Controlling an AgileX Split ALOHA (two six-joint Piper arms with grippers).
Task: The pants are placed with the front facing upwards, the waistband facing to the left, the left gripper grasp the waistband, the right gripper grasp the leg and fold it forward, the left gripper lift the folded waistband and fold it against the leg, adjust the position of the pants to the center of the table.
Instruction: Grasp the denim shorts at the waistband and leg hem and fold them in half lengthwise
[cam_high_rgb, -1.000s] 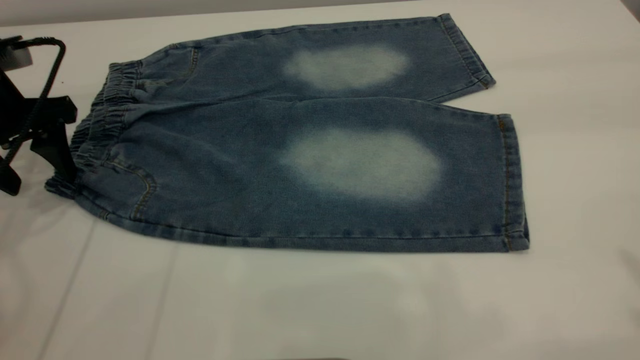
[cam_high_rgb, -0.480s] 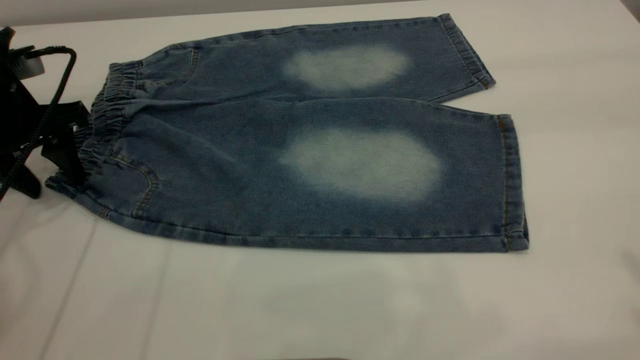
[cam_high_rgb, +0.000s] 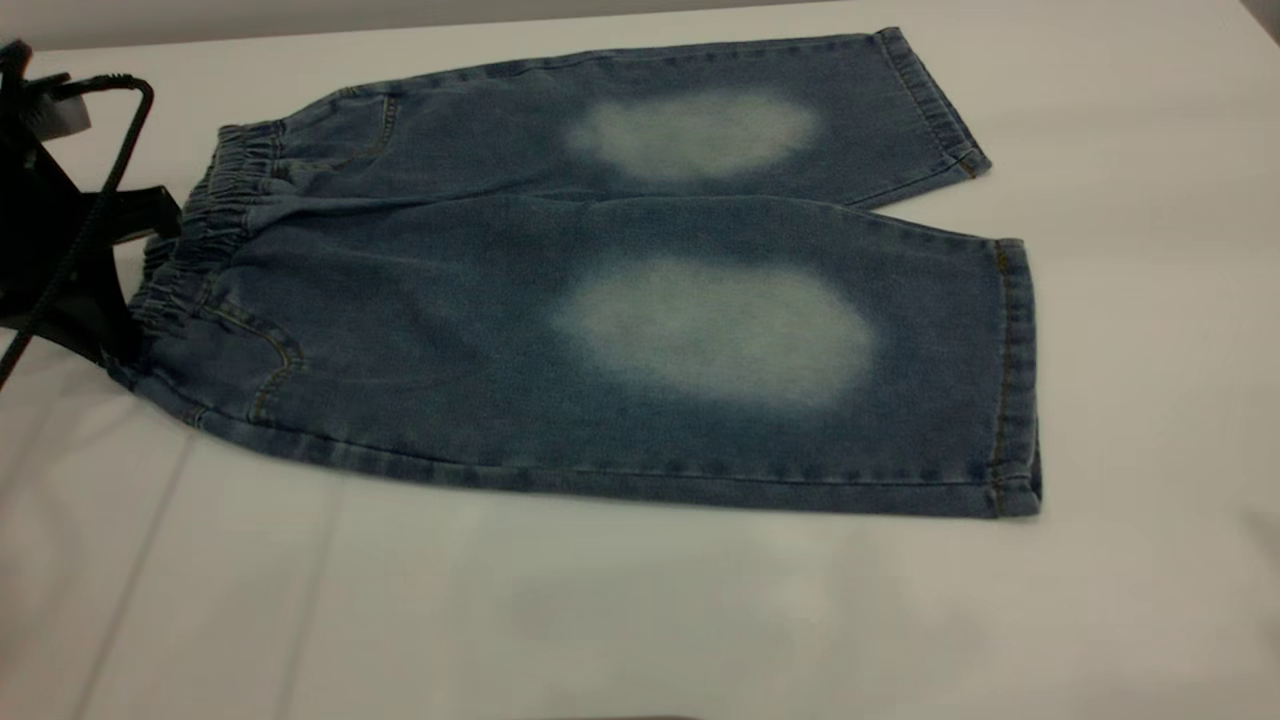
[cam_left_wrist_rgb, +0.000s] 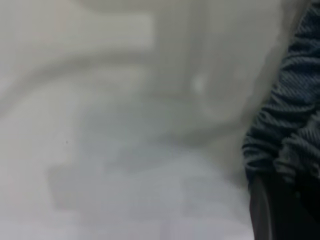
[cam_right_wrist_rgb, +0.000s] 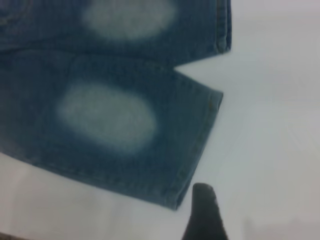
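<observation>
The blue denim pants (cam_high_rgb: 620, 320) lie flat on the white table (cam_high_rgb: 600, 620), front up, with a pale oval on each leg. The ruffled waistband (cam_high_rgb: 200, 240) points left. My left gripper (cam_high_rgb: 115, 335) is at the far left, shut on the waistband's near corner, which bunches against it. In the left wrist view the gathered waistband (cam_left_wrist_rgb: 285, 135) sits right at the left gripper (cam_left_wrist_rgb: 272, 210). The right gripper is outside the exterior view. In the right wrist view, a black part of my right gripper (cam_right_wrist_rgb: 202, 215) hangs above bare table just off the near leg's hem (cam_right_wrist_rgb: 200, 145).
The left arm's black cable (cam_high_rgb: 110, 170) loops beside the waistband. Bare tabletop stretches in front of the pants and to their right. The table's far edge (cam_high_rgb: 400, 25) runs just behind the far leg.
My left gripper moved in against the waistband and closed on its near corner. That corner drew in and up, and the near leg's hem shifted slightly left.
</observation>
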